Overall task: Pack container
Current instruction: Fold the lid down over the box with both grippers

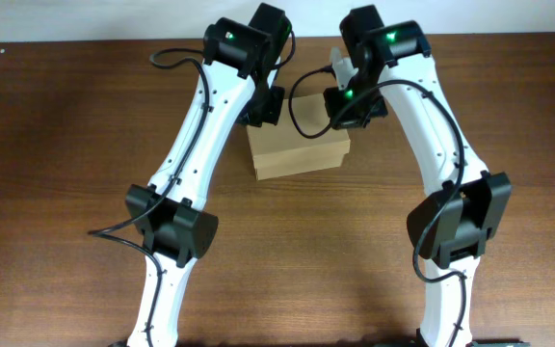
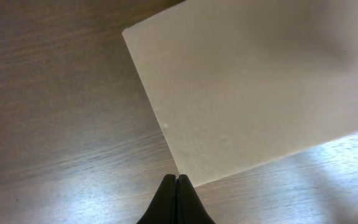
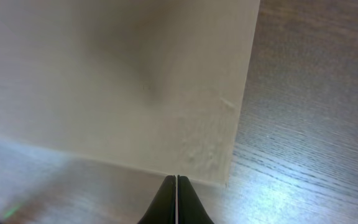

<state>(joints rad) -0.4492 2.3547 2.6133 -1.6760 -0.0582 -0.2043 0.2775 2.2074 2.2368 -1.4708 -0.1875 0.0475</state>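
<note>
Left wrist view. The left gripper (image 2: pixel 176 186) is clenched, its two dark fingers pressed together to a single point with nothing between them. Just ahead of the tips lies an edge of the container (image 2: pixel 260 87), close to one of its corners; whether tip and cardboard touch cannot be told. The plain tan top face runs ahead and to the right of the gripper, flat and unbroken, with one edge slanting away to a far corner ahead and slightly left. Bare brown wood-grain table (image 2: pixel 55 118) lies open to the gripper's left.

Right wrist view. The right gripper (image 3: pixel 177 186) is likewise clenched on nothing, its tips meeting at the container (image 3: pixel 117 81) edge, with a corner just to their right. The cardboard face spreads ahead and to the left of the gripper. Bare table (image 3: pixel 316 124) lies open to its right.

Overhead view. The container (image 1: pixel 297 154) sits between the grippers, to the right of the left gripper (image 1: pixel 263 114) and to the left of the right gripper (image 1: pixel 350 111). The fingers of both are hidden under their wrist housings. The box's long axis runs from one gripper toward the other, slightly skewed to the table edge. Its lid lies shut and level; the hinge side cannot be made out. Open table (image 1: pixel 56 145) extends wide on the outer side of each gripper and between the two arms on the box's near side. Beyond the grippers a narrow band of wood ends at a pale strip (image 1: pixel 66 19).
</note>
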